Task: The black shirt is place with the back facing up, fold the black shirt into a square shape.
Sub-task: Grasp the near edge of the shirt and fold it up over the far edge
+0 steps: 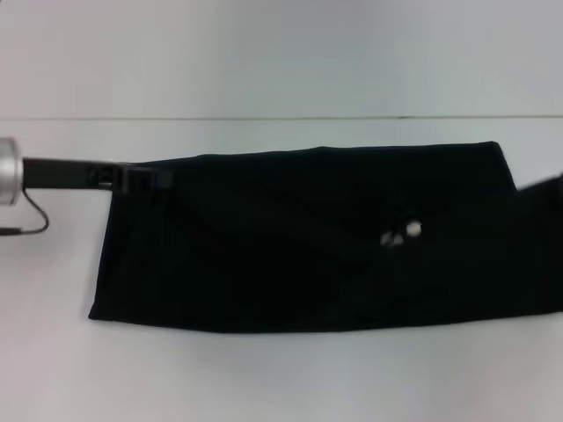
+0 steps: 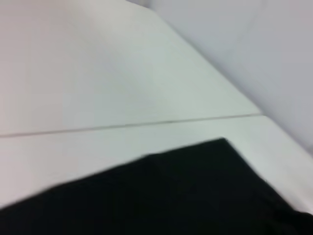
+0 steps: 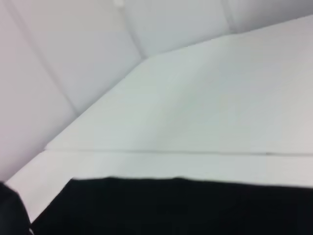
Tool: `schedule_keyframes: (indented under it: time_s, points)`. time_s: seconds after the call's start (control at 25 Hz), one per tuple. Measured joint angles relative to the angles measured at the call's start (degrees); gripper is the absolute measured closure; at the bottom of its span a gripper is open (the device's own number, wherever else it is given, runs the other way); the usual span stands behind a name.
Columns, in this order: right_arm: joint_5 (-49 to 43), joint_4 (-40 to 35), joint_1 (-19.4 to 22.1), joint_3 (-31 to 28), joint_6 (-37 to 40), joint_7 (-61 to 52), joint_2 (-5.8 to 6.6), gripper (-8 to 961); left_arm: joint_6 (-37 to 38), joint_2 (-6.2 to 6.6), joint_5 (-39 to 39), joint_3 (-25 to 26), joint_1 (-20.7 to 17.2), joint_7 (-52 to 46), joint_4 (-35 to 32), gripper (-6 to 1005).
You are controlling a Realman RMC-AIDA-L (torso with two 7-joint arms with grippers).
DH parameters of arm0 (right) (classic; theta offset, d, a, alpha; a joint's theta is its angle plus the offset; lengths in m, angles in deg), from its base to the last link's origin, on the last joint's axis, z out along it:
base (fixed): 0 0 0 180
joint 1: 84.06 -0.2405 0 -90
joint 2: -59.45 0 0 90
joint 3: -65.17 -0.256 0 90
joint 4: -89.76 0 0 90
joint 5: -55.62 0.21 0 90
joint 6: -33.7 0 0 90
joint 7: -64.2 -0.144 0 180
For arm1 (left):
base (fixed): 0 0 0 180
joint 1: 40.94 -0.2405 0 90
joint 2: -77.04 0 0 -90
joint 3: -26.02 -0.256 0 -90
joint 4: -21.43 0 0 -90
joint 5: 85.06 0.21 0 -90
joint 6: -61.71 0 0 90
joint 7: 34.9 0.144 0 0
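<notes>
Black shirt (image 1: pixel 308 242) lay as a long band across mid-frame on the white bench (image 1: pixel 264 378) | left gripper (image 1: pixel 141 178) at its upper-left corner, right gripper (image 1: pixel 541 189) at right edge, grip on both unreadable | mid-fold; next, judged: bring ends together into a square.

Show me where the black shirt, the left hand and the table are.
black shirt (image 1: pixel 290 242): head view, middle of the folded cloth.
left hand (image 1: pixel 141 179): head view, at the shirt's far left corner.
table (image 1: pixel 264 378): head view, bare near surface.
</notes>
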Motion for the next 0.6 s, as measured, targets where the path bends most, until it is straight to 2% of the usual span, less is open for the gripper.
schedule_keyframes:
  time_s: [0.16,0.36,0.6]
  points:
    - [-0.1,5.5,-4.4,1.9,-10.3,-0.8,0.25,954,-11.0,-0.08,0.0,-3.9,1.8,-1.7,2.9,963]
    - [-0.1,12.2,-9.9,7.7,-25.8,-3.0,0.24,954,-24.7,-0.63,-0.2,-9.8,3.8,-3.1,6.6,962]
    - [0.0,15.6,-14.8,11.4,-39.8,-4.3,-1.42,953,-35.0,-1.07,-0.1,-13.1,6.0,-2.9,9.3,963]
